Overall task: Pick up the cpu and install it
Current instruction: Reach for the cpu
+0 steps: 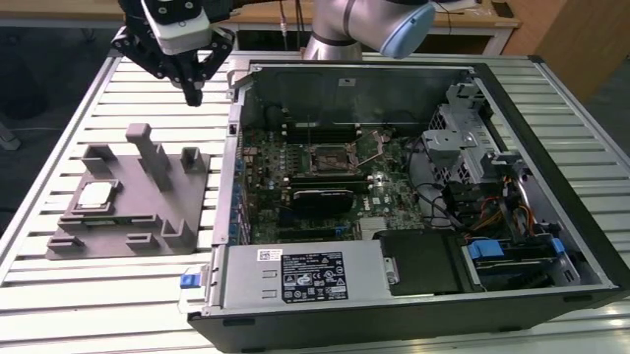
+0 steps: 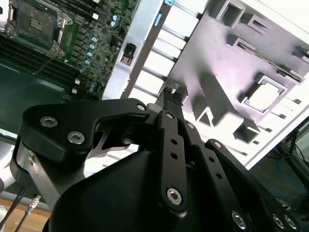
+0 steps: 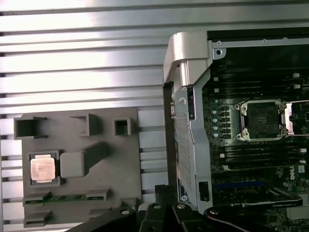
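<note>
The cpu (image 1: 96, 194) is a small silver square lying in a recess of the grey fixture (image 1: 147, 221) on the slatted table, at the exterior view's left. It also appears in both wrist views, as the cpu (image 2: 263, 95) and the cpu (image 3: 42, 169). My gripper (image 1: 192, 94) hangs above the table behind the fixture, well clear of the chip, its black fingers closed together on nothing. The fingertips meet in the second wrist view (image 2: 169, 94). The motherboard's empty socket (image 1: 335, 156) lies inside the open computer case, with its frame seen as the socket (image 3: 263, 120).
The open computer case (image 1: 551, 147) fills the exterior view's right, with a power supply (image 1: 305, 273) at the front and drive cages and cables (image 1: 482, 177) at the side. Its raised side wall (image 1: 232, 169) stands between fixture and motherboard. Upright posts (image 1: 147, 147) rise from the fixture.
</note>
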Controlling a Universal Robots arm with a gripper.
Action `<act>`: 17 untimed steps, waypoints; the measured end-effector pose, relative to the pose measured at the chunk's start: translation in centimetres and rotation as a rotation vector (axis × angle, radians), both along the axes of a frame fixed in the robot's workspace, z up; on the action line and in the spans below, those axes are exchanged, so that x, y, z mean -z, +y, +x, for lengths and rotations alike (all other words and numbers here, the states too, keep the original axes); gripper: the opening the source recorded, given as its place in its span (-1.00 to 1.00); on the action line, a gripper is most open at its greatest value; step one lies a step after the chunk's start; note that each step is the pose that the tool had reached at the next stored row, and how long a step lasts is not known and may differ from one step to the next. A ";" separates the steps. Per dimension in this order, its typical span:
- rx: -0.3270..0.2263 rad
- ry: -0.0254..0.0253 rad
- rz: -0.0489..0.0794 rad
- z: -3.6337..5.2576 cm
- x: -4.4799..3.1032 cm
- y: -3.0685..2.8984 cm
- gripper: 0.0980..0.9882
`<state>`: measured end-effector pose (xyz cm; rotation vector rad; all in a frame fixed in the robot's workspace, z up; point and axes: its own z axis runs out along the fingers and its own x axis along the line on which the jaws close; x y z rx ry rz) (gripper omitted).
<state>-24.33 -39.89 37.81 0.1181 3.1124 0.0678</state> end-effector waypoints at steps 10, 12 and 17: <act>0.000 0.0001 0.000 -1.56 0.85 0.00 -0.98; 0.000 0.0001 0.000 -1.88 1.02 0.00 -0.98; 0.000 0.0002 0.000 -2.69 1.43 0.00 -0.98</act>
